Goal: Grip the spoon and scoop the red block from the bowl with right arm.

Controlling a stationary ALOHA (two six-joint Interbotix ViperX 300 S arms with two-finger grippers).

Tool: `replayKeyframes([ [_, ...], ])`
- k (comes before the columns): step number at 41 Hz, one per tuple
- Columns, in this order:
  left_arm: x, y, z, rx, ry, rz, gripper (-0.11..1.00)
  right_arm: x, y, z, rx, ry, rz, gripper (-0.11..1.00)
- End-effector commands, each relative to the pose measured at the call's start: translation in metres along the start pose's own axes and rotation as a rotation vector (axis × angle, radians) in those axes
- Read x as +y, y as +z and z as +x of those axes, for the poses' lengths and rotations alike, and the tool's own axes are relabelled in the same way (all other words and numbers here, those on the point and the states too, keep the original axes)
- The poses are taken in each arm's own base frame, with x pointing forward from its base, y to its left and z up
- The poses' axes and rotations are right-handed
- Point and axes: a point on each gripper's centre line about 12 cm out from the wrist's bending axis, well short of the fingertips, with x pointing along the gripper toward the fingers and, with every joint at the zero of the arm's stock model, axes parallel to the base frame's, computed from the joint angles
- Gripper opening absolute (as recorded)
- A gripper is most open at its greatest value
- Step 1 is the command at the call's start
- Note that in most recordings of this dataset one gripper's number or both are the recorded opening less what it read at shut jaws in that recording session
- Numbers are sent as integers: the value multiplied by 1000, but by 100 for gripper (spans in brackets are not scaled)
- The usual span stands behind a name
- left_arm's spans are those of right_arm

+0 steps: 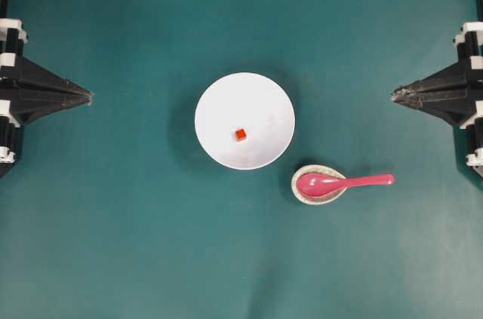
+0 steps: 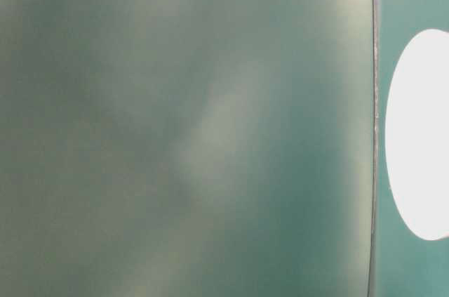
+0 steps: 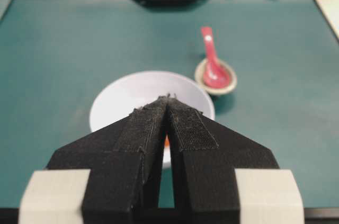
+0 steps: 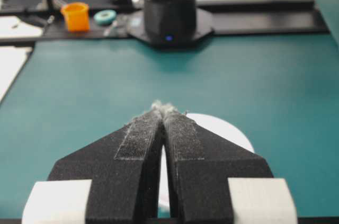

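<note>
The white bowl [image 1: 244, 121] sits mid-table with the tiny red block [image 1: 240, 135] inside it, a little below its centre. The pink-red spoon [image 1: 343, 182] lies to the bowl's lower right, its scoop resting in a small speckled dish [image 1: 301, 191] and its handle pointing right. My right gripper [image 1: 393, 94] hangs shut and empty at the right edge, above and to the right of the spoon. My left gripper [image 1: 90, 96] is shut and empty at the left edge. In the left wrist view the bowl [image 3: 119, 97] and spoon [image 3: 211, 62] lie beyond the shut fingertips [image 3: 168, 97]. The right wrist view shows shut tips [image 4: 163, 107] before the bowl [image 4: 228, 128].
Green mat covers the table. The opposite arm's base [image 4: 169, 12] stands at the far edge in the right wrist view, with an orange cup [image 4: 76, 16] and clutter behind it. The table-level view is a blur with a white shape [image 2: 421, 135] at its right.
</note>
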Motion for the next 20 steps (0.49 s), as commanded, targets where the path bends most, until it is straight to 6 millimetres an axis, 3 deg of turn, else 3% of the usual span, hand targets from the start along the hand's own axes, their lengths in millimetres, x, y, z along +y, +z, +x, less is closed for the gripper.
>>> replayKeyframes([
  [1,1,12,2,-26,2,2,0,1,12,2,-35,2,15,2],
  [15,3,11,2,0,12,6,0,1,10,2,-26,-1,27,31],
  [20,3,10,2,2,14,6,0,0,8,3,-17,-1,27,35],
])
